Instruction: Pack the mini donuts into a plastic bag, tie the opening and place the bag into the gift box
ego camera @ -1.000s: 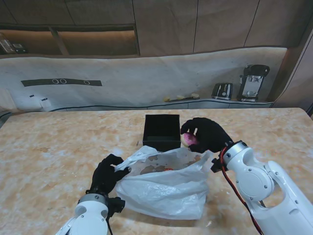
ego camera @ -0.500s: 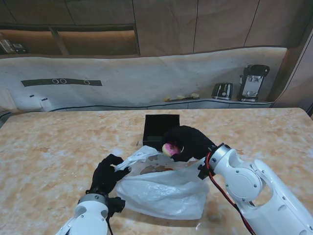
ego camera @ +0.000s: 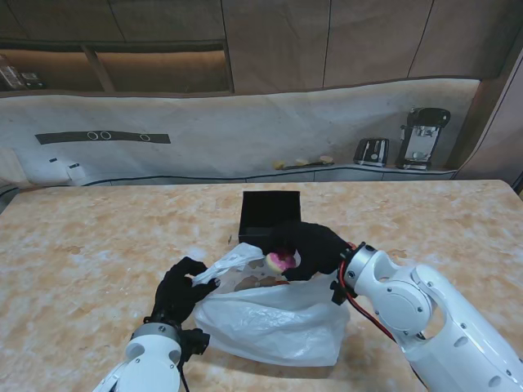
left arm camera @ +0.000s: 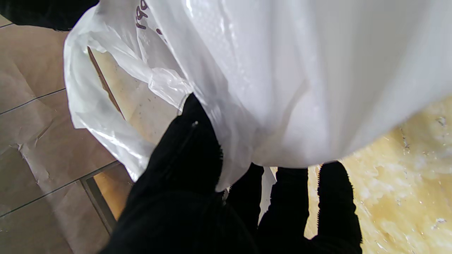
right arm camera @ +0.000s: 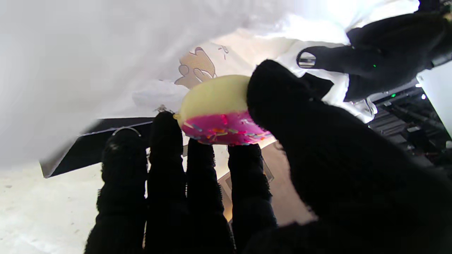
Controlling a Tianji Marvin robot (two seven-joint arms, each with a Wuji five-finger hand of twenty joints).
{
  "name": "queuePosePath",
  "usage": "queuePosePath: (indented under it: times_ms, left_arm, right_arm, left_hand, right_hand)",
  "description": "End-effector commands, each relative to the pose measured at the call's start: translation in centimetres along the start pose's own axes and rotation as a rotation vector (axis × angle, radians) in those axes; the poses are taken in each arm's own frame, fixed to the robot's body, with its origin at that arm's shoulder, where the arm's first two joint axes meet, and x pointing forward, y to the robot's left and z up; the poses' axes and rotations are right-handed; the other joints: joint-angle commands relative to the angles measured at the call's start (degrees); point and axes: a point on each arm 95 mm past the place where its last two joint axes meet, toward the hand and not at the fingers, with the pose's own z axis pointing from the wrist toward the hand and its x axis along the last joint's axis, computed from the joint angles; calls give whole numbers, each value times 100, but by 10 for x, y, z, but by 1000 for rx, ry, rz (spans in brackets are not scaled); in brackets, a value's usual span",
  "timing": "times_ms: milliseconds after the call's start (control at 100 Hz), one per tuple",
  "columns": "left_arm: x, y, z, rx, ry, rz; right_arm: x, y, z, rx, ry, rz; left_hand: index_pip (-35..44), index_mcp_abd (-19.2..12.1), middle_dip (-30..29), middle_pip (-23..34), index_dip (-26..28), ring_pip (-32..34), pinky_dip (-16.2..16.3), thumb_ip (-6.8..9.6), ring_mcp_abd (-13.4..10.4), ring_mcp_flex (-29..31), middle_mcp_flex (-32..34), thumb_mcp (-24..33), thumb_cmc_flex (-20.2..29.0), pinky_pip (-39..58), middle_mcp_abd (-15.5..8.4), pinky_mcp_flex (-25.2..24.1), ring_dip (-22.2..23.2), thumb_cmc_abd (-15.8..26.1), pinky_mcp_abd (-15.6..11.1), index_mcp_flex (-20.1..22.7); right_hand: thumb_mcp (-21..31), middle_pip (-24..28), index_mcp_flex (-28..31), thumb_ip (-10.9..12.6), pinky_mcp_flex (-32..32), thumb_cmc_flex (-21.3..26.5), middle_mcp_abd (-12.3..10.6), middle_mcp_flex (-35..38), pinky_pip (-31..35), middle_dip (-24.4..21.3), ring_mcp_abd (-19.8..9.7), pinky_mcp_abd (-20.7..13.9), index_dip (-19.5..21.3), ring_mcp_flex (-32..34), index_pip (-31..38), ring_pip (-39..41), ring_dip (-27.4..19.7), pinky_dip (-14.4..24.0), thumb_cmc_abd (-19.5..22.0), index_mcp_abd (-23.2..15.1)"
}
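Observation:
A white plastic bag lies on the table with its mouth facing away from me. My left hand is shut on the bag's left rim, holding it up. My right hand is shut on a mini donut with pink sprinkled icing, pinched between thumb and fingers right at the bag's opening. Brownish shapes show through the bag near its mouth. The black gift box stands open just beyond the bag.
The marble table stretches wide to the left and right. A printed kitchen backdrop hangs behind it, picturing a toaster and a coffee machine.
My right hand has carried the donut leftward and down, from beside the box to the bag's mouth. The left hand has kept its hold on the rim.

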Motion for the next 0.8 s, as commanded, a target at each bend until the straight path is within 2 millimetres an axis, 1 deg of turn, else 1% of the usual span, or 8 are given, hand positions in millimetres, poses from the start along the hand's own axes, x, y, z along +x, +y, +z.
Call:
queuePosePath:
  times_ms: [0, 90, 160, 250, 300, 460, 650, 790]
  left_arm:
    - [2, 2, -2, -17, 6, -8]
    - [2, 1, -2, -15, 7, -6]
    - [1, 1, -2, -15, 6, -6]
    - [1, 2, -2, -16, 3, -9]
    - [1, 2, -2, -17, 2, -10]
    - [1, 2, -2, -18, 3, -12]
    - [1, 2, -3, -17, 5, -12]
    - [0, 2, -3, -17, 5, -11]
  right_arm:
    - [1, -3, 0, 20, 5, 12]
    - [1, -2, -1, 29, 12, -1]
    - [0, -1, -3, 59, 20, -25]
    - [-1, -1, -5, 68, 26, -44]
    - [-1, -1, -6, 68, 25, -48]
    - [-2, 2, -8, 24, 17, -62]
    - [-7, 11, -12, -85, -24, -73]
    - [-16, 20, -19, -177, -113, -73]
  left_hand:
    - [243, -15, -56, 82, 49, -6, 29, 161, -37, -82, -121, -132, 123, -2, -141, -85, -73, 125, -172, -60]
    - [243, -14, -59, 84, 48, -6, 28, 162, -35, -81, -112, -130, 127, -4, -134, -87, -73, 122, -172, -59]
    - [244, -12, -58, 88, 48, -5, 29, 161, -36, -78, -105, -131, 125, -1, -137, -82, -73, 126, -169, -55]
    - [240, -12, -55, 92, 46, -7, 29, 161, -34, -81, -97, -130, 129, 0, -135, -83, -74, 123, -169, -59]
    - [243, -9, -57, 85, 46, -6, 29, 161, -35, -79, -111, -131, 128, 1, -136, -83, -73, 123, -169, -53]
    - [242, -7, -55, 80, 46, -5, 20, 161, -33, -80, -123, -132, 128, -17, -138, -100, -72, 125, -164, -51]
    - [240, -10, -43, 96, 45, -2, 23, 163, -32, -72, -83, -132, 129, -9, -132, -89, -71, 117, -162, -51]
    - [239, -12, -45, 88, 44, -1, 24, 165, -35, -74, -102, -127, 131, -7, -136, -90, -71, 122, -162, -52]
  right_hand:
    - [-87, -206, -64, 265, -443, -126, -186, -318, -195, -387, -132, 124, -41, -342, -22, -305, -187, 183, 308, -239]
    - [-197, -410, -351, 268, -1108, -329, -235, -585, -534, -513, -200, 286, -222, -849, -334, -658, -328, 230, 270, -303]
    - [-361, -908, -611, 254, -1936, -561, -264, -948, -1038, -826, -287, 289, -450, -1492, -670, -1255, -641, 237, 322, -380]
    - [-426, -1317, -804, 279, -2575, -663, -232, -1269, -1539, -1248, -330, 272, -610, -1998, -851, -1785, -1045, 135, 383, -403]
    - [-461, -1408, -828, 280, -2748, -716, -217, -1329, -1680, -1378, -346, 283, -632, -2102, -869, -1894, -1152, 84, 412, -416]
    - [-423, -1362, -904, 324, -2722, -822, -219, -1334, -1723, -1448, -346, 260, -647, -2109, -889, -1864, -1193, 55, 634, -385]
    - [-298, -1065, -778, 361, -2313, -879, -170, -1138, -1514, -1429, -281, 307, -539, -1767, -617, -1583, -1141, 43, 758, -280]
    - [-217, -843, -666, 379, -2036, -879, -90, -885, -1285, -1367, -173, 314, -485, -1484, -436, -1338, -1059, 15, 874, -119]
